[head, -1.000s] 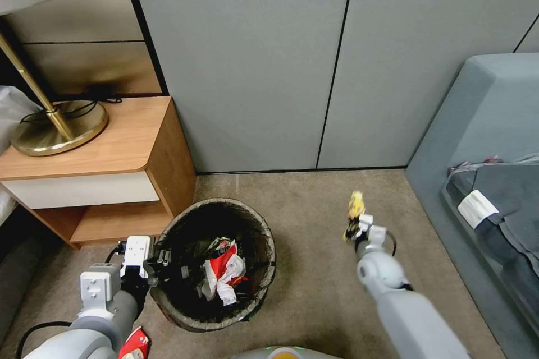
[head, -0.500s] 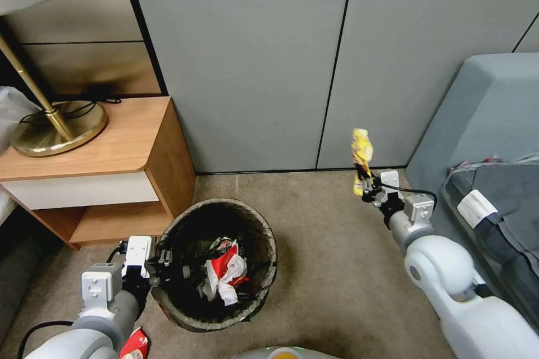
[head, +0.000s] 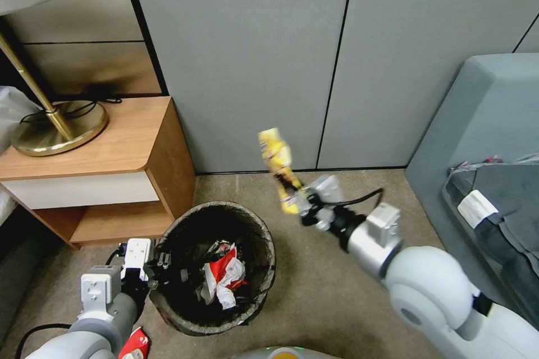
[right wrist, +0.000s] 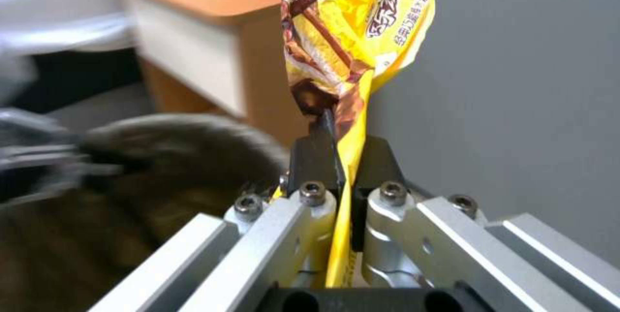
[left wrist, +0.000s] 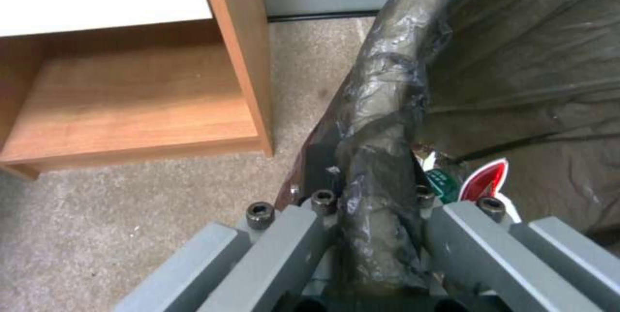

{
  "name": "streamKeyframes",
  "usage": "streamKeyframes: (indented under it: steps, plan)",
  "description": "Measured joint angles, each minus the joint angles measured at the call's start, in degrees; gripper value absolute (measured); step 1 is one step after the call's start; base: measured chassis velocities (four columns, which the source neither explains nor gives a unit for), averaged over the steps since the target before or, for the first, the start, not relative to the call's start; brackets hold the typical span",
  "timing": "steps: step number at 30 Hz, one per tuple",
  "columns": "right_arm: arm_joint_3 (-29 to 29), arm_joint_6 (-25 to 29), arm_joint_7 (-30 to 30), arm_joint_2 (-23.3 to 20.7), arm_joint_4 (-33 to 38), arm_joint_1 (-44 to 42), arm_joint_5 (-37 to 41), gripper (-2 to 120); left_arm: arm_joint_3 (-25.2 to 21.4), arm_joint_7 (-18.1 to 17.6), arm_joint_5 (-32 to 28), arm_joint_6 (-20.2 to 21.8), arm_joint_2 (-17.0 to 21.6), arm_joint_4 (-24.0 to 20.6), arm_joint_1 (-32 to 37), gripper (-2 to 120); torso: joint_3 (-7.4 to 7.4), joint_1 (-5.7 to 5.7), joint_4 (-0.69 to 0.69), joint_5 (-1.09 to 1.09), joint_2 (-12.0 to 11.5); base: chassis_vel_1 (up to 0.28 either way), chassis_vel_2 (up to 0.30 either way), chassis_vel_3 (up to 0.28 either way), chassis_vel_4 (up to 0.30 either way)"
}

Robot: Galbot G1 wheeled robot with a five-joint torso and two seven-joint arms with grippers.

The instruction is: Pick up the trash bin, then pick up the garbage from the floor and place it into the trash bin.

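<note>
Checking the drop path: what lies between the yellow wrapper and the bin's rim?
Bare carpet in the head view separates the yellow wrapper in the right gripper from the trash bin.

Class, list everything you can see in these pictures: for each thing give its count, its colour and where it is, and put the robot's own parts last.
trash bin: one, dark liner over the rim, on the carpet beside the nightstand.
garbage in the bin: several pieces, red and white, lying inside.
yellow wrapper: one, yellow and brown, held in the air beyond the bin's rim.
red wrapper: one, red and white, on the floor by the left arm.
nightstand: one, wood with a white drawer front, left of the bin.
lamp: one, brass base, on the nightstand.
sofa: one, grey-blue, at the right.
dark cloth: one, on the sofa.
left gripper: shut on the bin's rim.
right gripper: shut on the yellow wrapper.
</note>
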Motion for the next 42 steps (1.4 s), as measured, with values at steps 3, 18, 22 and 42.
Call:
streamKeyframes:
  steps: [3, 18, 22, 42]
  plan:
    - [-4.27, -0.64, 0.13, 0.31, -0.31, 2.46, 0.9, 0, 0.05, 0.01, 0.04, 0.0, -0.14, 0.0, -0.04, 1, 0.0, 0.0, 0.0, 0.0, 0.0, 0.0, 0.0, 0.0, 0.0]
    - [-13.11, -1.85, 2.73, 1.57, -2.25, 3.62, 0.59, 0, 0.51, -0.03, 0.08, 0.0, -0.46, 0.0, -0.74, 1, 0.0, 0.0, -0.01, 0.0, 0.0, 0.0, 0.0, 0.0, 0.0]
    - [-14.1, -2.0, 3.45, 1.73, -2.58, 3.52, 0.43, 0, 0.57, -0.03, 0.11, 0.0, -0.48, 0.0, -0.84, 1, 0.0, 0.0, 0.0, 0.0, 0.0, 0.0, 0.0, 0.0, 0.0]
    - [-14.39, -3.3, 5.35, 2.08, -2.76, 1.9, -0.69, 54, 0.47, -0.03, 0.12, 0.0, -0.64, 0.0, -0.89, 1, 0.0, 0.0, 0.0, 0.01, 0.0, 0.0, 0.0, 0.0, 0.0]
